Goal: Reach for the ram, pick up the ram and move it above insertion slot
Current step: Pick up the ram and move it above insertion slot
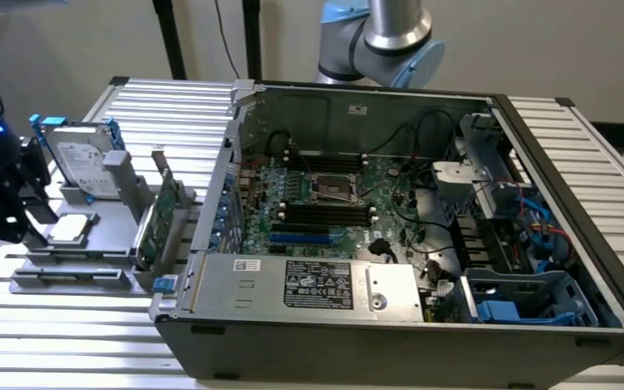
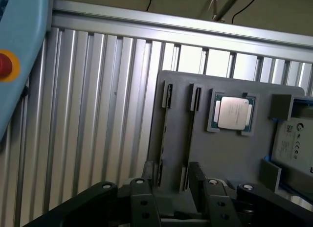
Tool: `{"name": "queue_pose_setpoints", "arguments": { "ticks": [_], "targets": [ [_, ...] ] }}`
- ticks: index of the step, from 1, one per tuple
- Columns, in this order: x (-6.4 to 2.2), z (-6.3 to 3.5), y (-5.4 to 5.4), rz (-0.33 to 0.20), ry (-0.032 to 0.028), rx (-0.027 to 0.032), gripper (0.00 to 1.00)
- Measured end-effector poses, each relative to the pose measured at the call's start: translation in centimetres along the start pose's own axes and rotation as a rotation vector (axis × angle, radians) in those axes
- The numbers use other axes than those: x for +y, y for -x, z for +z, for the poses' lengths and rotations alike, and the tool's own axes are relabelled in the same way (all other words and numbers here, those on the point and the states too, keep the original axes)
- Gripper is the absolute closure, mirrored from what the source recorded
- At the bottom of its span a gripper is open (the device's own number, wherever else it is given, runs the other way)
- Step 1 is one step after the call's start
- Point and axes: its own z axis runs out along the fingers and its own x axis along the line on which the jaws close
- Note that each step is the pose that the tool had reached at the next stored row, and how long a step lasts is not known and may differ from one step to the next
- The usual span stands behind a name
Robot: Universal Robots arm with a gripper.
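Note:
In the wrist view a thin dark strip, the ram (image 2: 164, 134) seen edge-on, stands in a slotted track of the grey holder (image 2: 230, 158). A second such track (image 2: 192, 131) runs beside it. My gripper (image 2: 172, 188) hangs open over the near end of these tracks, holding nothing, with one finger (image 2: 145, 190) on each side. In the exterior view the gripper (image 1: 30, 213) is at the far left, over the holder (image 1: 74, 280). The motherboard's black insertion slots (image 1: 323, 213) lie inside the open computer case (image 1: 399, 341).
On the holder sit a silver processor chip (image 2: 234, 113), a hard drive with blue rails (image 1: 79, 166) and an upright green expansion card (image 1: 162, 215). The case's tall walls stand between holder and motherboard. A red button on a light-blue panel (image 2: 4, 65) sits beside the ribbed metal table (image 2: 98, 114).

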Motion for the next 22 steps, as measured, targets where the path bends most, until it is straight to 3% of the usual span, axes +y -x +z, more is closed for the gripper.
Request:
{"name": "queue_pose_setpoints", "arguments": {
  "ticks": [22],
  "targets": [
    [0.02, 3.99, -0.3, 0.045, -0.0009, 0.0000, 0.58]
  ]
}}
